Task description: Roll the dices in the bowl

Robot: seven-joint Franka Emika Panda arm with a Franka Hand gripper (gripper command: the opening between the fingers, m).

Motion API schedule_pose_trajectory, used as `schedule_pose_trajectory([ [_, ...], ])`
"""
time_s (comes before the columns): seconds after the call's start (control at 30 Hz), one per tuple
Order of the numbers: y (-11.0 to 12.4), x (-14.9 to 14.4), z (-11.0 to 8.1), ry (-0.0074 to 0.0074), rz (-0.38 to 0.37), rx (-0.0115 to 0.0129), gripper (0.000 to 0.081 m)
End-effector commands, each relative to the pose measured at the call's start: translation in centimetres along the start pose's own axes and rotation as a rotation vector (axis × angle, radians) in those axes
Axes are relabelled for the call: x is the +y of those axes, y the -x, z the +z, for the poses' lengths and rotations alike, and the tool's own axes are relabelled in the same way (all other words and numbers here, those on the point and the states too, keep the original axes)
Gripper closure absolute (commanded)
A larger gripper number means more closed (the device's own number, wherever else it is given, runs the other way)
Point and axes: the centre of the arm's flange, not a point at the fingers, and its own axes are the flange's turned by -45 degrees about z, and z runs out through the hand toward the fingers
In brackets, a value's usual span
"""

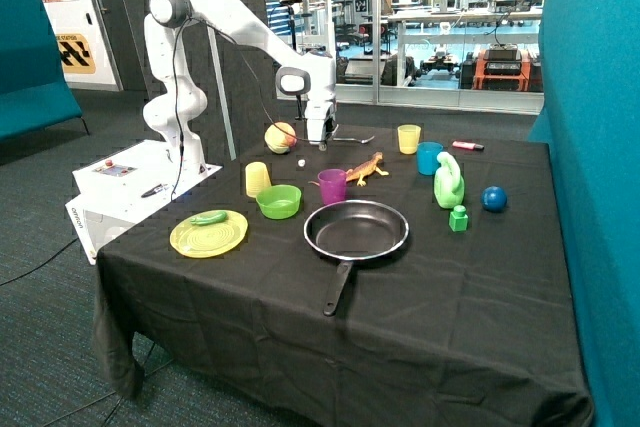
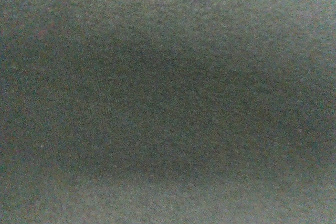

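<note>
The gripper (image 1: pixel 321 143) hangs low over the far side of the bench (image 1: pixel 450 287), beside a yellow-red ball (image 1: pixel 279 136); I cannot tell its state. One white die (image 1: pixel 300 162) lies on the cloth just beyond the bowl (image 1: pixel 278 201); the darker one I can't find. It should drop squarely over that die. No readable writing shows on anything on the bench.
</note>
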Motion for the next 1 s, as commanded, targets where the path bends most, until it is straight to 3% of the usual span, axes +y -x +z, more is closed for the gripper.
schedule_pose_trajectory([
  [0.0,0.3,1.1,-2.5,0.0005,-0.013,-0.0043,0.0808],
  [0.33,0.5,3.9,-4.4,0.0006,0.011,-0.0043,0.0808],
  [0.73,1.9,7.3,-5.0,0.0006,0.034,-0.0043,0.0808],
  [0.97,2.0,10.2,-6.3,0.0007,0.062,-0.0043,0.0808],
])
